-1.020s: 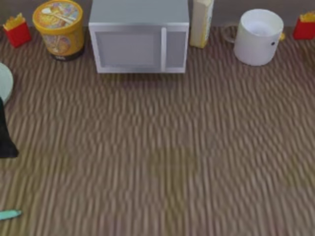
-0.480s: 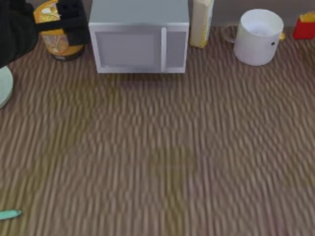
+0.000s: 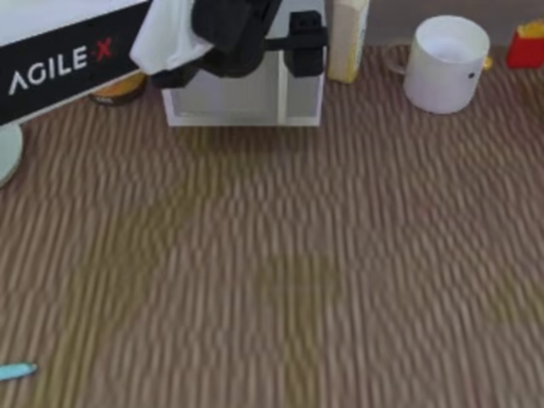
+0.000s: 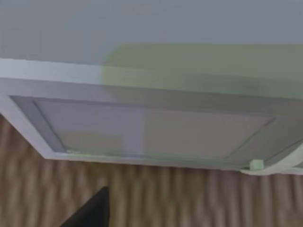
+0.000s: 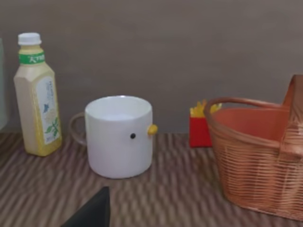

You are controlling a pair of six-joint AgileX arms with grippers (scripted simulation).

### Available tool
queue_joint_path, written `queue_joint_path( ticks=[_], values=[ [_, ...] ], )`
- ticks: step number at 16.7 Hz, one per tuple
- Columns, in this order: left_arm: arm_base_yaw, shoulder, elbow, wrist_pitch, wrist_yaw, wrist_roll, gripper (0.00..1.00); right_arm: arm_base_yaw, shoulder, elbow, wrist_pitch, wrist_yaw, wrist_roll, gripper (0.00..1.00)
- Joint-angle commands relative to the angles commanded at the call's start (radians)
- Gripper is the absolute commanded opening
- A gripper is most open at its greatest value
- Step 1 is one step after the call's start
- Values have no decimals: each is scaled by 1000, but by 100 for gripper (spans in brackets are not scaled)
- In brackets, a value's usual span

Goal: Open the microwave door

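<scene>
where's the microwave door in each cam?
Top view: microwave door at the back left, partly hidden under the left arm.
Left wrist view: door fills mid-frame, shut.
Right wrist view: not in it.
Shared landmark: the striped brown table below the door.

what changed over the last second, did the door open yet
The left arm swept in from the table's left edge and now reaches over the microwave, with the left gripper above its control strip. Nothing has been grasped. The microwave door remains shut; the white cup and bottle have not moved.
</scene>
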Motion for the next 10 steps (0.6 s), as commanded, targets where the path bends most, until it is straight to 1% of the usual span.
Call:
queue_joint_path(
  ticks=[4, 10],
  values=[
    [-50, 155, 128, -47, -28, -43, 100, 0, 0, 0, 0, 0, 0, 100],
    [-50, 167, 135, -49, -29, -45, 100, 0, 0, 0, 0, 0, 0, 100]
  ],
)
